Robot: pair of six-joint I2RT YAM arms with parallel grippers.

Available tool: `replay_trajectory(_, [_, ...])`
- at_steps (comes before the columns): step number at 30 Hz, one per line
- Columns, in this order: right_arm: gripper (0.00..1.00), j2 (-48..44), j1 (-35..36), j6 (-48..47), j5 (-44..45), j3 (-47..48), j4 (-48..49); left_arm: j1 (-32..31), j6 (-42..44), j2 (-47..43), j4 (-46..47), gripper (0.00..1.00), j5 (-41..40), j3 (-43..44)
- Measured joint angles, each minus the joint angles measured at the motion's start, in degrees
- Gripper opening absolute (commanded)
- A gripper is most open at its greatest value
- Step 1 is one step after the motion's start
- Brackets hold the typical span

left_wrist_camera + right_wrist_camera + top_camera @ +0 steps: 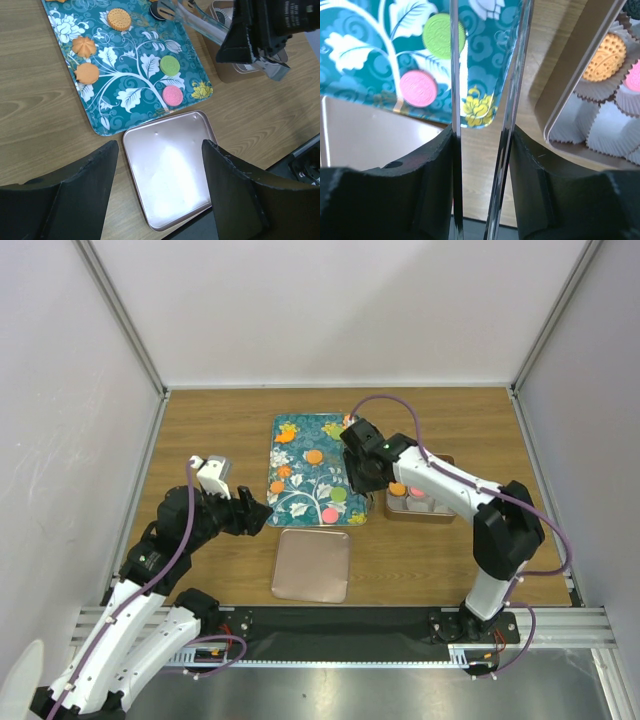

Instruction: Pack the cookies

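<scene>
The cookies lie on the teal flowered tray [300, 430]: orange ones [119, 18] [87, 73], two green ones [170, 65] and a pink one [173, 95]. My right gripper [358, 465] is shut on clear plastic tongs [454, 75]. The tong tips rest at a black cookie [159, 10] near the tray's right edge; I cannot tell if they grip it. The open tin [420, 502] right of the tray holds paper cups with an orange cookie [604, 57] and a pink one [635, 75]. My left gripper [160, 190] is open and empty above the table, left of the rose-gold lid [170, 165].
The lid [312, 564] lies on the wooden table just in front of the tray. The tin stands close beside the tray's right edge, under my right arm. White walls and metal frame posts enclose the table.
</scene>
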Motion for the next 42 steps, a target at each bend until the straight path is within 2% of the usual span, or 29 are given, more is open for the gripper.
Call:
replay_trajectory(18, [0.49, 6.62, -3.08, -1.14, -1.31, 2.05, 1.81, 0.0, 0.0, -0.02, 0.02, 0.74, 0.0, 0.0])
replay_trajectory(35, [0.49, 11.52, -1.77, -3.26, 2.45, 7.5, -0.87, 0.0, 0.0, -0.02, 0.0, 0.74, 0.0, 0.0])
replay_trajectory(42, [0.43, 12.52, -1.22, -3.87, 2.73, 7.96, -1.75, 0.0, 0.0, -0.02, 0.0, 0.74, 0.02, 0.0])
